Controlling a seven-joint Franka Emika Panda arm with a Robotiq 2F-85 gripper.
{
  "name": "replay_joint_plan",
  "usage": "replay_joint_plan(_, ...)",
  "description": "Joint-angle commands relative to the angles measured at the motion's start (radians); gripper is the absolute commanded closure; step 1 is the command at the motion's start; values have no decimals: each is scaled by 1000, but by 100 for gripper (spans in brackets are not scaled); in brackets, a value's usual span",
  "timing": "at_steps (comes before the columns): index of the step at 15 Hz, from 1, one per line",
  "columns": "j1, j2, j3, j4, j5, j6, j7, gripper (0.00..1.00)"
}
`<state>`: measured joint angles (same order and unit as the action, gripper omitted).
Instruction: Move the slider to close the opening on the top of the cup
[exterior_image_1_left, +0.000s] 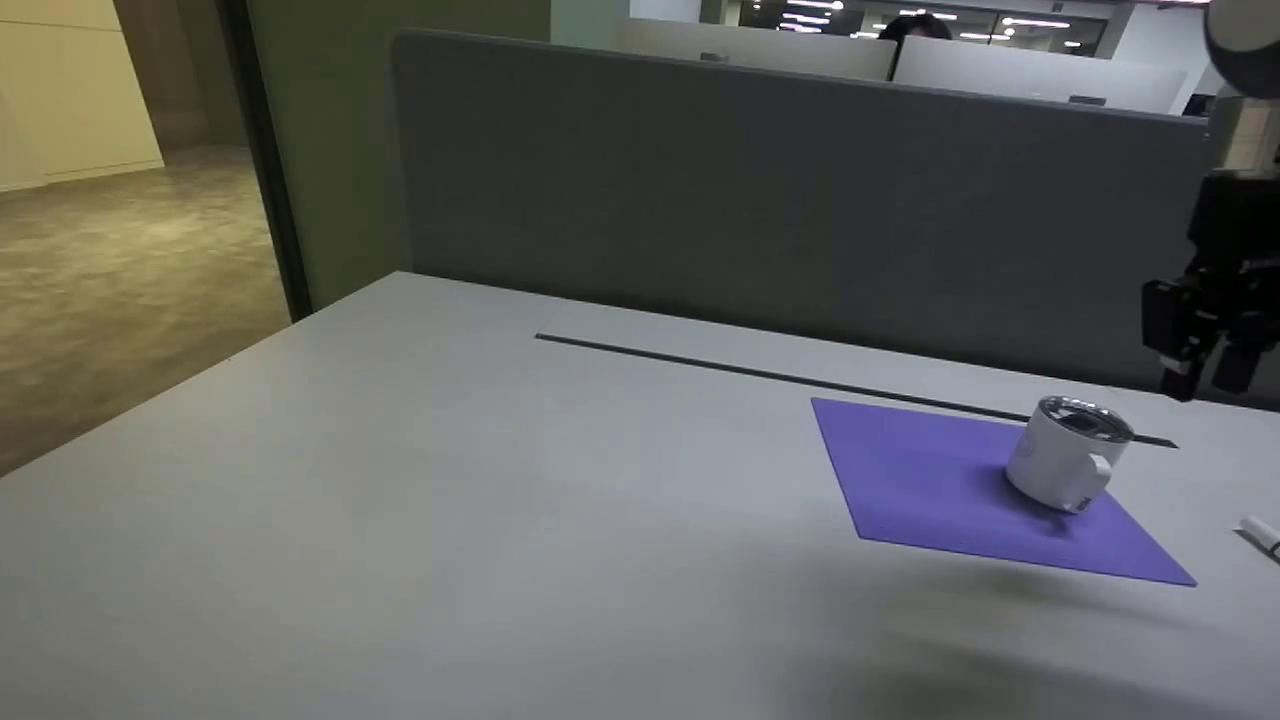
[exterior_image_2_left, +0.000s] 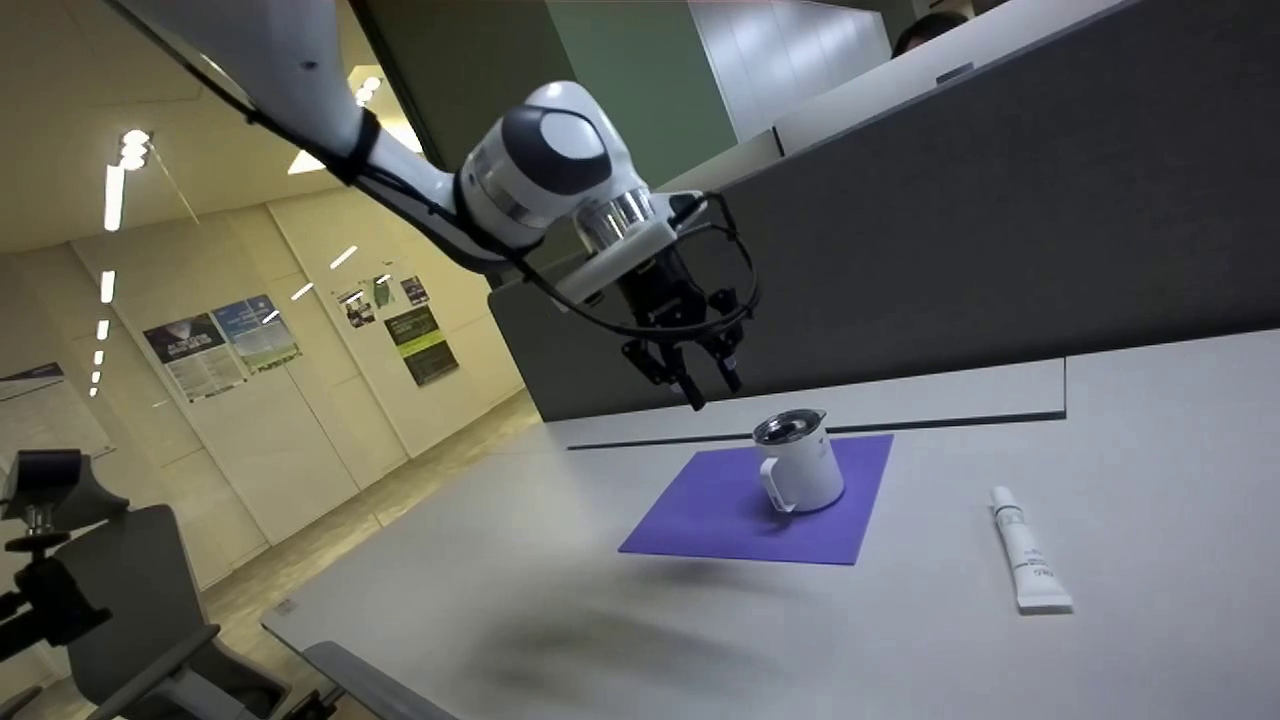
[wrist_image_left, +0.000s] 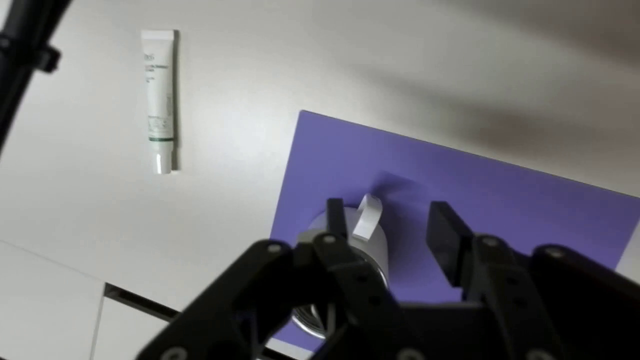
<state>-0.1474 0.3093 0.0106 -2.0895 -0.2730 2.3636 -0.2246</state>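
Observation:
The cup is a white-grey mug (exterior_image_1_left: 1060, 465) with a handle, upright on the purple mat (exterior_image_1_left: 900, 470). It also shows in an exterior view (exterior_image_2_left: 808, 475) and, partly hidden by a finger, in the wrist view (wrist_image_left: 377, 245). Its lid (exterior_image_1_left: 1084, 419) has a shiny rim and a dark top. The slider is too small to make out, and my fingers cover most of the lid in the wrist view. My gripper (exterior_image_2_left: 713, 390) is open and empty, above the table and higher than the cup, apart from it. The gripper also shows in an exterior view (exterior_image_1_left: 1207, 380) and the wrist view (wrist_image_left: 387, 220).
A white tube (exterior_image_2_left: 1028, 555) lies on the table beside the mat; it also shows in the wrist view (wrist_image_left: 160, 100). A dark strip (exterior_image_1_left: 740, 370) runs along the table behind the mat. A tall grey partition (exterior_image_1_left: 760, 210) stands at the table's back edge. A cable loops around my gripper.

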Motion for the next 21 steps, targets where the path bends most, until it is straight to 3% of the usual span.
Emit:
replay_joint_plan(1,-20,152,17,255,158,-175,-215,81)
replay_joint_plan(3,-25,205,18,350,189,-243,-285,96)
replay_joint_plan(5,-5,247,-8,434,153,-303,-270,100)
replay_joint_plan(6,-9,193,1,325,168,-229,-270,91)
replay_joint_plan(8,-10,225,-1,384,164,-266,-270,99)
replay_joint_plan(15,-9,238,-1,403,162,-276,-270,100)
replay_joint_plan(21,-42,231,-12,361,168,-60,-279,100)
